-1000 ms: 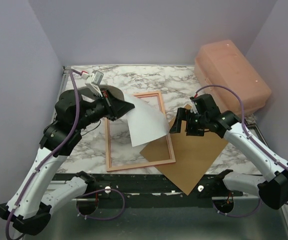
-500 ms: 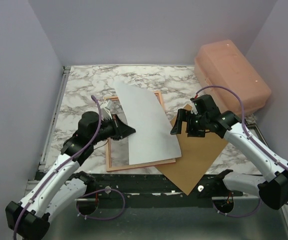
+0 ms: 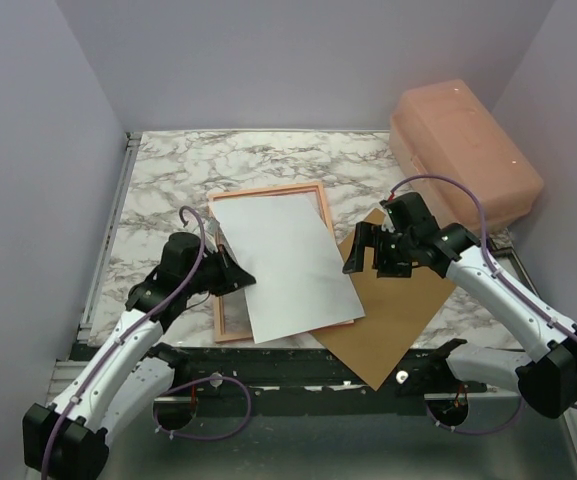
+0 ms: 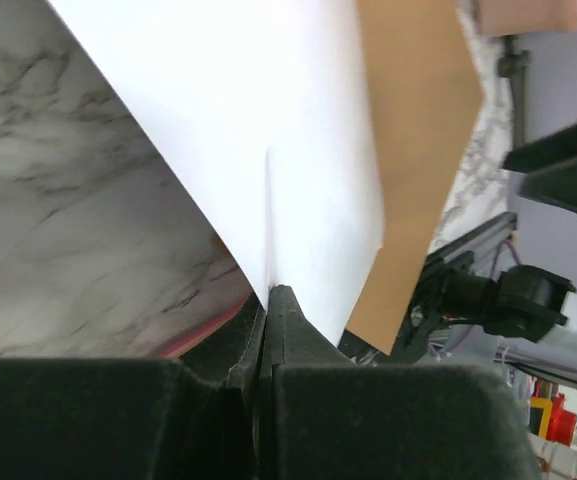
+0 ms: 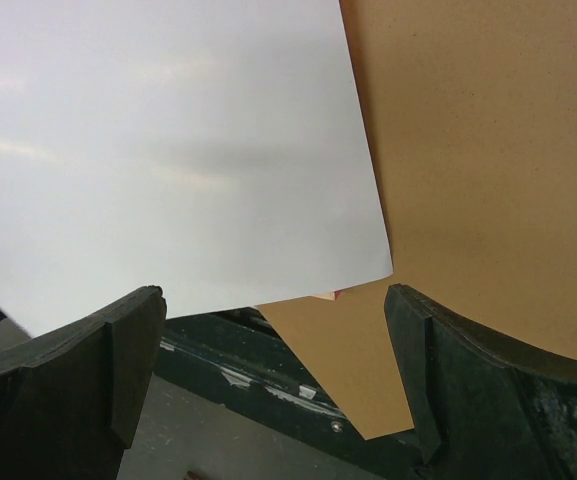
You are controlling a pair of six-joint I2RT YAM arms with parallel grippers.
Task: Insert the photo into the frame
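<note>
Brown backing board [image 3: 400, 310] lies flat and skewed on the marble tabletop [image 3: 268, 160], one corner poking out past the near edge. Far right corner, a rounded salmon-pink plastic box [image 3: 463, 150] sits beside the lilac wall [image 3: 298, 60].

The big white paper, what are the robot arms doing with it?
The left gripper is pinching the left edge of the large thin paper photo sheet, which lies white side up and crooked across the thin orange-tan picture frame. Its near corner overhangs onto the brown backing board, so it isn't seated. The right gripper hovers open above that board, holding nothing.
</note>
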